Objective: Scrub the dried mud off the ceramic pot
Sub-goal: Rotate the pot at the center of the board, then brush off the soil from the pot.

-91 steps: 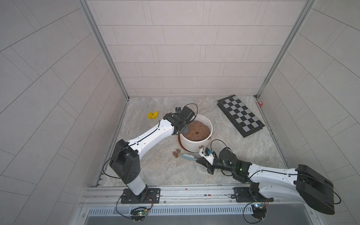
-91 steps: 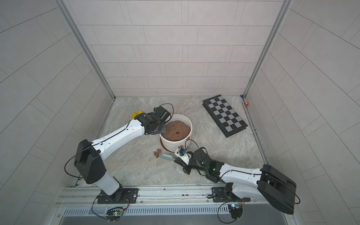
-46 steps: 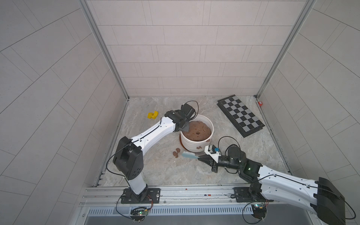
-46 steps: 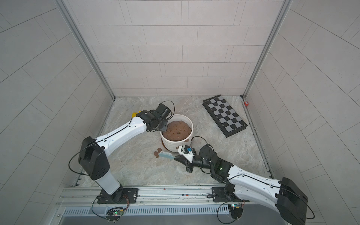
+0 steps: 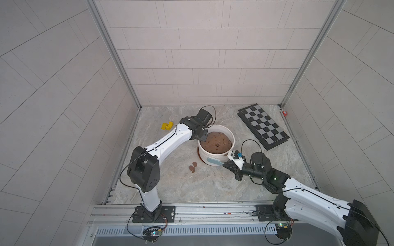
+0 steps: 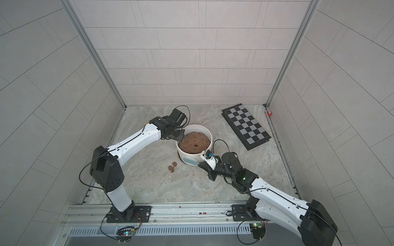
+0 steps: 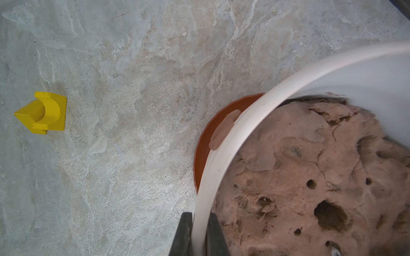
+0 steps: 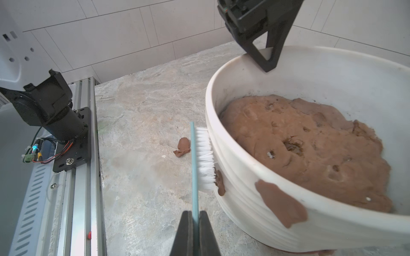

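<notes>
- Both top views: a white pot (image 5: 226, 129) filled with brown soil (image 5: 216, 143) stands mid-bench. The left claw (image 5: 201, 138) is clenched on its rim. The right claw (image 5: 226, 166) grasps a teal brush (image 5: 213, 161), whose head lies against the pot's near wall.
- Same views, open room: three loose lumps (image 5: 193, 166) lie on the bench (image 5: 191, 187) near the pot. A chessboard (image 5: 263, 127) and a yellow block (image 5: 167, 126) sit well apart from it. The bench in front is open for sweeping strokes.
- Left wrist view: the claw's fingers straddle the rim, one inside and one outside. A patch of mud (image 7: 224, 129) clings to the outer wall above the orange saucer (image 7: 203, 144), further along the rim.
- Right wrist view: the white bristles (image 8: 205, 159) press on the ribbed wall, their end touching a small patch (image 8: 220, 182). A larger patch (image 8: 280, 204) sits further round, just under the rim.
- Judgement: scrubbing is under way, with three patches left.
    - Short strokes along the wall should work best, with the bristles square to it.
    - The left claw should grip firmly so the pot neither turns nor slides.
    - The handle should stay clear of the saucer's edge.
</notes>
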You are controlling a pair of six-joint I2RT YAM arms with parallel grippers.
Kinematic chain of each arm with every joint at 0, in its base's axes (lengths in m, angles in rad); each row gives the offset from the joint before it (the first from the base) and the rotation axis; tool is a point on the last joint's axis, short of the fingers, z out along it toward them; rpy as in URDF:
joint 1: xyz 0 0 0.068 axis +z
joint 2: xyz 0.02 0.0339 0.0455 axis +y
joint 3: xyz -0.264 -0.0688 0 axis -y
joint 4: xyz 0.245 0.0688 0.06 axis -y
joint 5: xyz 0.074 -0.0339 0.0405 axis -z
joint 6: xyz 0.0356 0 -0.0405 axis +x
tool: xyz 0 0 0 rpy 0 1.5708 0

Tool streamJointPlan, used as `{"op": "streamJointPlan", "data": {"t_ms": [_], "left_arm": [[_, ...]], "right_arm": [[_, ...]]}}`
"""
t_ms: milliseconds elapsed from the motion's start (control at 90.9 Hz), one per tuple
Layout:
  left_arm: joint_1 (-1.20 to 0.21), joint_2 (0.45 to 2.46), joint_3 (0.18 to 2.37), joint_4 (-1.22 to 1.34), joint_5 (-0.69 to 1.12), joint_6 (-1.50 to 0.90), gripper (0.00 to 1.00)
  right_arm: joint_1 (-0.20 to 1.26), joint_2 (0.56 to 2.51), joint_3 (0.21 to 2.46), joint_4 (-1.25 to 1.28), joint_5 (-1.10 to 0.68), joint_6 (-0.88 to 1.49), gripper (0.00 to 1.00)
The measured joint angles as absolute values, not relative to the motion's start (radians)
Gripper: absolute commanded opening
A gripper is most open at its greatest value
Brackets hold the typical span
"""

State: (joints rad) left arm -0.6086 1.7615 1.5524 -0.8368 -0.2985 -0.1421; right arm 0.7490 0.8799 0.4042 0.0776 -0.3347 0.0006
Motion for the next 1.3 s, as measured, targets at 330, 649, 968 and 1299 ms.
{"op": "streamJointPlan", "data": {"t_ms": [330,649,968,1299], "left_arm": [[-0.592,1.766,1.558,-0.833,-0.28,-0.102,0.08],[-0.583,1.767,1.56,-0.831,-0.25,-0.089,0.07],[-0.583,1.778,1.578,-0.846,-0.239,-0.082,0.08],[-0.577,1.792,1.602,-0.869,-0.231,-0.073,0.13]], "right_arm": [[0.715,0.931,0.377,0.107,-0.337,0.021,0.0],[0.711,1.061,0.326,0.273,-0.391,0.077,0.0],[0.785,1.123,0.282,0.389,-0.453,0.116,0.0],[0.819,1.005,0.273,0.392,-0.492,0.114,0.0]]}}
